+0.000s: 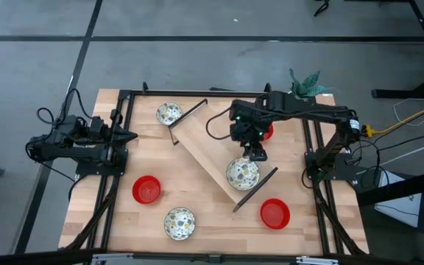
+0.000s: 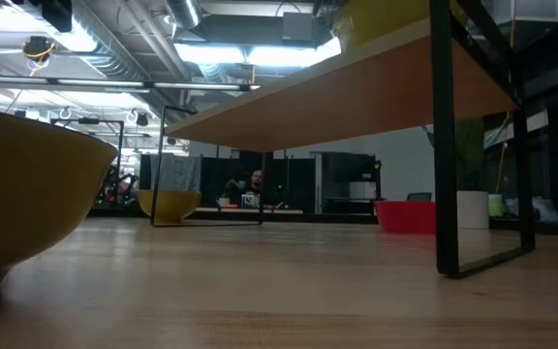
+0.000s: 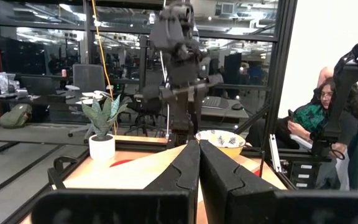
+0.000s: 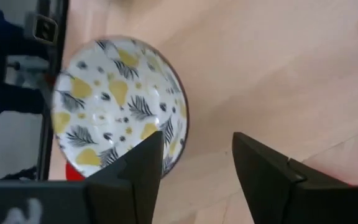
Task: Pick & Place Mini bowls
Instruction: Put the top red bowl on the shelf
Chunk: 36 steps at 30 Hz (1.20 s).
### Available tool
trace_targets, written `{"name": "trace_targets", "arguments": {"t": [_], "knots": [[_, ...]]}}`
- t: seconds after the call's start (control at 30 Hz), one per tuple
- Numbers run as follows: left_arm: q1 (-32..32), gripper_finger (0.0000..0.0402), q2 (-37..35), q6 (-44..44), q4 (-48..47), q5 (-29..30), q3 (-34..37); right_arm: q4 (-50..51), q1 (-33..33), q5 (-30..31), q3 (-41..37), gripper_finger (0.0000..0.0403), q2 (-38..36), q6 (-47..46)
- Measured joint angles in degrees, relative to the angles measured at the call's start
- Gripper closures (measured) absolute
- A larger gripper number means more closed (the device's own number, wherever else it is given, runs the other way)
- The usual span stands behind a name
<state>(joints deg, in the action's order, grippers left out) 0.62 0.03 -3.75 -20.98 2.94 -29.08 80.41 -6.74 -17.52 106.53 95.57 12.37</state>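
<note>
A patterned bowl (image 1: 179, 223) and two red bowls (image 1: 147, 189) are sitting on the near table (image 1: 212, 228). On the raised shelf (image 1: 205, 147), the right gripper (image 1: 255, 154), fingers spread, is reaching down just beside a patterned shelf bowl (image 4: 120, 102), sitting upright. The left gripper (image 3: 199, 163), pressed together, is waiting at the left edge.
</note>
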Motion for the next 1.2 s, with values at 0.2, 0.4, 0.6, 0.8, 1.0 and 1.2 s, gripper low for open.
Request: {"name": "trace_targets", "arguments": {"t": [0.2, 0.4, 0.6, 0.8, 1.0, 1.2], "knots": [[-0.02, 0.0398, 0.0, 0.0, 0.04, 0.0, 0.0, 4.66, -1.04, 6.08, 6.73, 0.021, -0.11, 0.01], [0.0, 0.0398, 0.0, 0.0, 0.03, 0.0, -0.02, 7.87, -3.19, 9.0, 9.62, 0.021, -0.11, 0.06], [-0.01, 0.0398, 0.0, 0.0, 0.0, 0.0, -0.02, 9.55, -6.86, 8.99, 9.63, 0.021, -0.11, -0.16], [-0.02, 0.0398, 0.0, 0.0, 0.0, 0.0, -0.02, 9.39, -11.22, 9.21, 9.63, 0.021, -0.09, 1.96], [-0.02, 0.0398, 0.0, 0.0, 0.0, 0.0, 0.0, 8.55, -14.82, 17.26, 9.26, 0.021, -0.09, 6.34], [-0.01, 0.0398, 0.0, 0.0, 0.01, 0.0, -0.01, 6.56, -18.68, 19.03, 5.47, 0.021, -0.07, 9.28]]}}
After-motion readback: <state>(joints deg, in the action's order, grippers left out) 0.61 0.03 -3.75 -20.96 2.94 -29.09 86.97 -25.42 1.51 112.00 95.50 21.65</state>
